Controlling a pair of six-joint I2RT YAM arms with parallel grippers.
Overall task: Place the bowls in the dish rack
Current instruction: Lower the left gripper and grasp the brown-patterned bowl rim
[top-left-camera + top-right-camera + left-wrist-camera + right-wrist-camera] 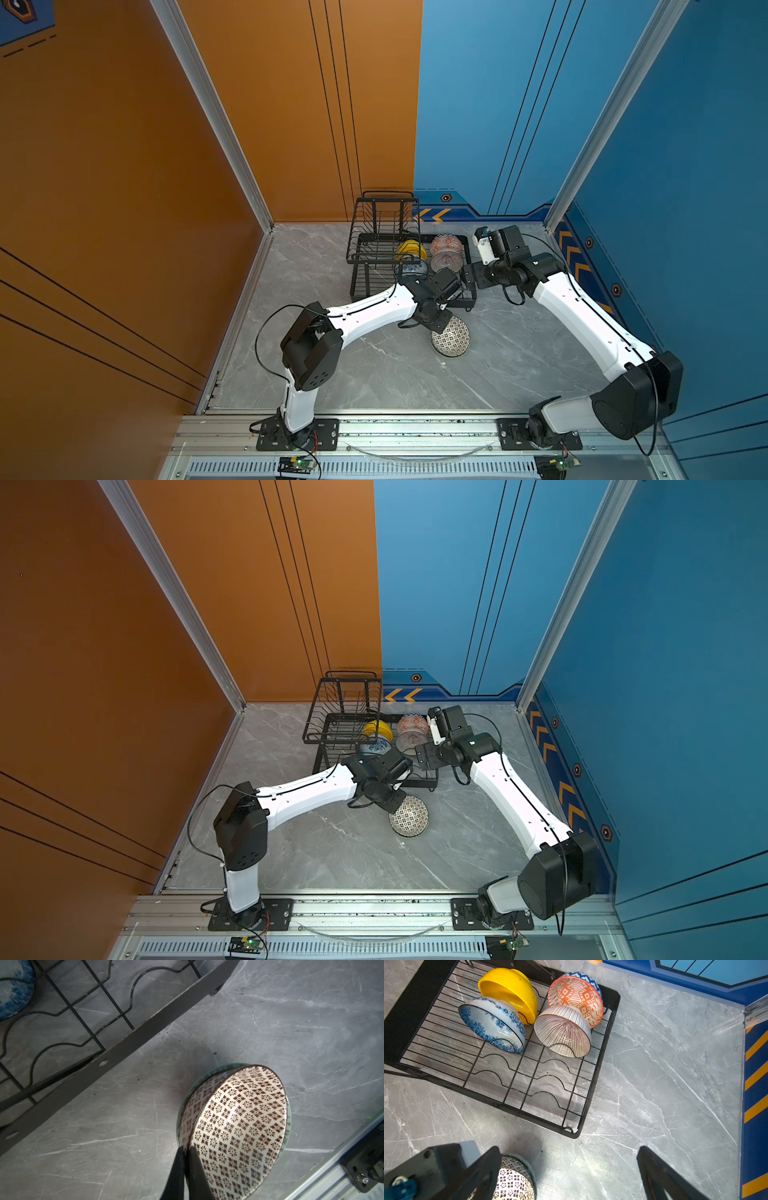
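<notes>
While the black-white geometric bowl is clamped by the left gripper, empty dish rack slots are seen on its far side

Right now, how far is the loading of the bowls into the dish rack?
Done: four bowls stand in the dish rack: yellow bowl, orange bowl, blue floral bowl, striped bowl. In hand: the left claw is shut on the rim of the geometric bowl, tilted inside the green bowl on the table. Remaining: these two bowls. The right claw is open and empty.
</notes>
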